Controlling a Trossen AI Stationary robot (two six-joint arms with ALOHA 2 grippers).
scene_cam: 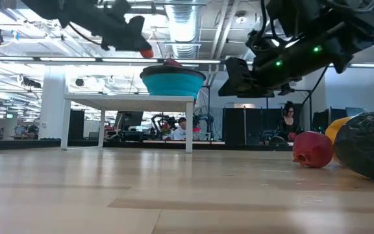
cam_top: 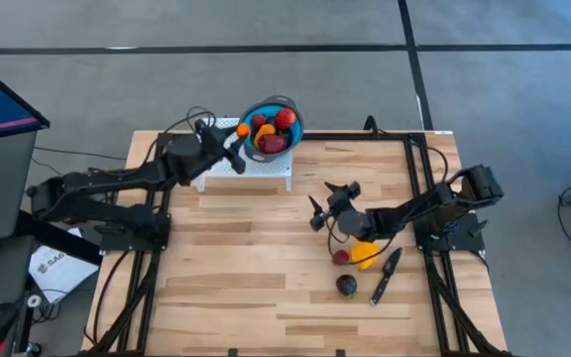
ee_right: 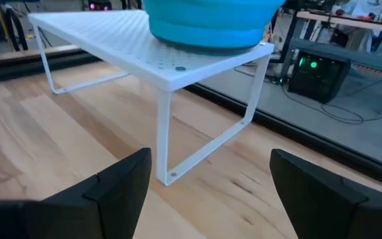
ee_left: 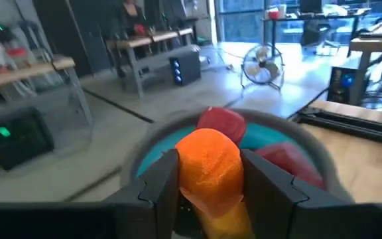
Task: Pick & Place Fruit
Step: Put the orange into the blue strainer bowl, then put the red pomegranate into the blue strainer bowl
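A blue bowl (cam_top: 271, 124) with several red and orange fruit pieces stands on a white wire shelf (cam_top: 251, 169) at the table's far side. My left gripper (cam_top: 240, 130) is at the bowl's left rim, shut on an orange fruit piece (ee_left: 209, 166). My right gripper (cam_top: 327, 203) is open and empty above the table's middle right. A red fruit (cam_top: 341, 257), a yellow fruit (cam_top: 364, 254) and a dark purple fruit (cam_top: 346, 286) lie on the table near it. My left gripper pinches the orange fruit piece by its two sides (ee_left: 186, 174) between its two fingers. The fingers reach level from the table's left toward the bowl. The piece is lifted clear, just outside the bowl's rim (ee_left: 144, 149).
A black-handled knife (cam_top: 385, 276) lies on the table right of the loose fruit. The shelf's legs (ee_right: 162, 136) stand ahead of my right gripper. The table's near left part is bare wood (cam_top: 226, 288).
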